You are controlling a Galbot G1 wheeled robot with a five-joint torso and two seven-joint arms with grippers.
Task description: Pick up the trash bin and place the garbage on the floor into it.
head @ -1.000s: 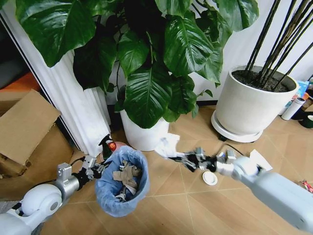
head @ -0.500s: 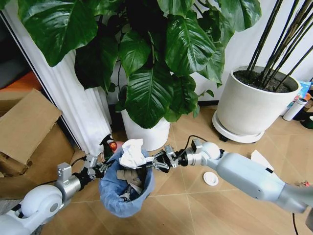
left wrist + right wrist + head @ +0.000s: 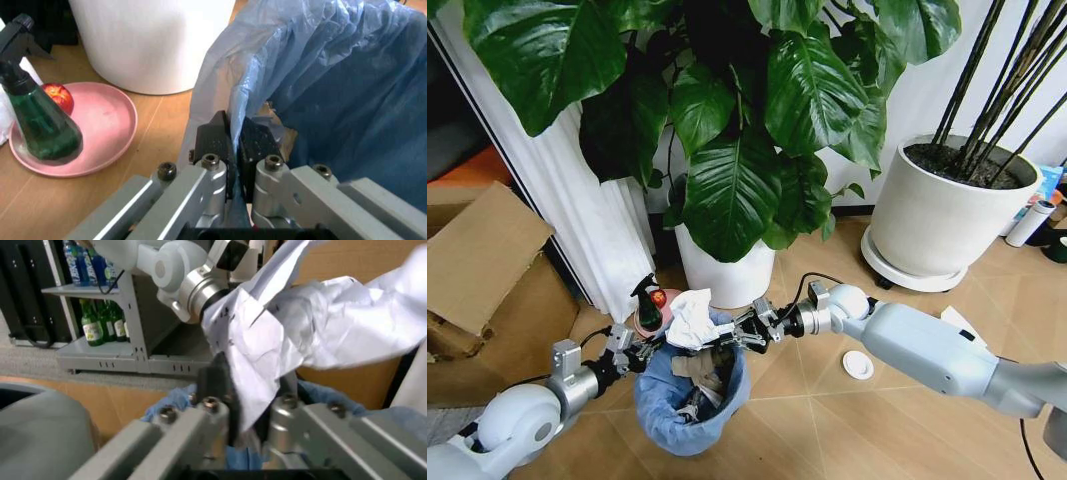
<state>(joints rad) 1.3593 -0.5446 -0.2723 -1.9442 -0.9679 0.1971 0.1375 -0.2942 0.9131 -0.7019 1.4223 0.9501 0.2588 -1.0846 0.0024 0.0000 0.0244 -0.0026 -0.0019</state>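
Note:
The trash bin (image 3: 689,405), lined with a crinkly light blue bag, hangs from my left gripper (image 3: 641,349), which is shut on the bag's rim (image 3: 230,107). Crumpled brownish paper (image 3: 701,368) lies inside it. My right gripper (image 3: 727,335) is starting to open on a piece of garbage, a crumpled white paper (image 3: 690,317), right above the bin's opening. In the right wrist view the same paper (image 3: 280,335) bulges out past the fingers (image 3: 215,377). More garbage lies on the floor: a white disc (image 3: 857,365) and a white sheet (image 3: 957,322) partly behind my right arm.
A spray bottle (image 3: 647,305) stands on a pink plate (image 3: 107,120) with an apple (image 3: 60,96), just behind the bin. A white plant pot (image 3: 725,278) stands close behind, a larger one (image 3: 927,220) at the right. Cardboard box (image 3: 477,260) at left.
My right gripper has carried the white paper leftward from beside the bin to above its opening. The bin has shifted slightly right and lower in the left gripper.

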